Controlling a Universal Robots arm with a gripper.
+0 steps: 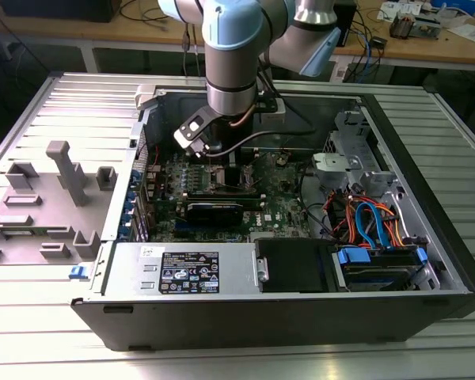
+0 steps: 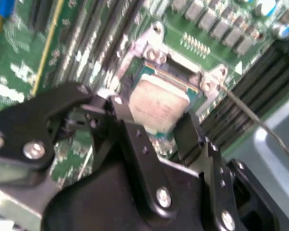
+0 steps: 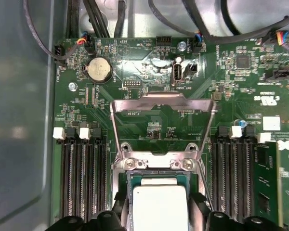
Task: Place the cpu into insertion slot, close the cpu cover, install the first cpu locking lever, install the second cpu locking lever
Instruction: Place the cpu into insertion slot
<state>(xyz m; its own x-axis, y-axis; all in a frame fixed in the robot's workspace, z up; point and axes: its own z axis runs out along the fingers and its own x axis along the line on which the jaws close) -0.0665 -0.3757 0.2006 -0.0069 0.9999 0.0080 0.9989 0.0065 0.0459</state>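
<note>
— Slatted grey desk (image 1: 32,332), open computer case (image 1: 301,309). Where's the end effector (image 1: 214,152)?
— Ten o'clock from the blue cables (image 1: 372,222), exterior view. In both wrist views I see it clamped on the cpu (image 3: 159,207), over the insertion slot (image 3: 158,177); the first wrist view adds the cpu cover (image 3: 163,99), swung open.

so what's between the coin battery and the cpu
The cpu cover, swung open, lies between the coin battery and the cpu, with bare green board showing through its window. The first wrist view shows this.
</note>
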